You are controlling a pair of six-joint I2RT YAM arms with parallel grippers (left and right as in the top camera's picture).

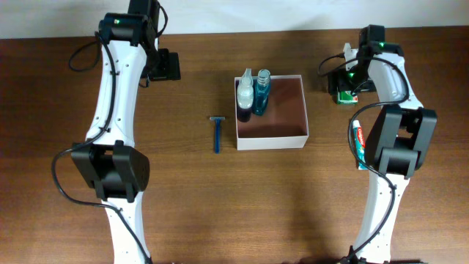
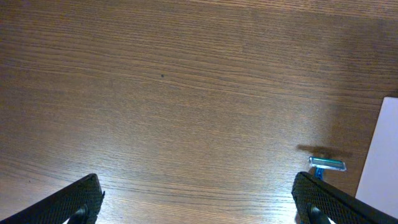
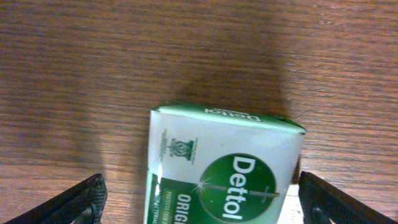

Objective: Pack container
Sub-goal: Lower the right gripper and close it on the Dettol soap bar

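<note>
Nearest, a toothpaste tube (image 1: 359,139) lies toward the tabletop's right edge, partly under the right arm. A blue razor (image 1: 217,134) lies just left of the container (image 1: 271,141), which sits mid-tabletop with two bottles (image 1: 245,99) upright in its far-left corner. Farther back on the right, the right gripper (image 3: 199,202) is spread wide over a green soap packet (image 3: 224,168), not clamped. The left gripper (image 2: 199,205) is released over bare wood at far left.

Left fingers (image 2: 71,202) spread wide at btm corners, over brown wood-grain worktop (image 2: 186,93). Blue razor head (image 2: 327,164) lies lower rt, near container (image 2: 380,162) white wall at rt edge, not touching.
</note>
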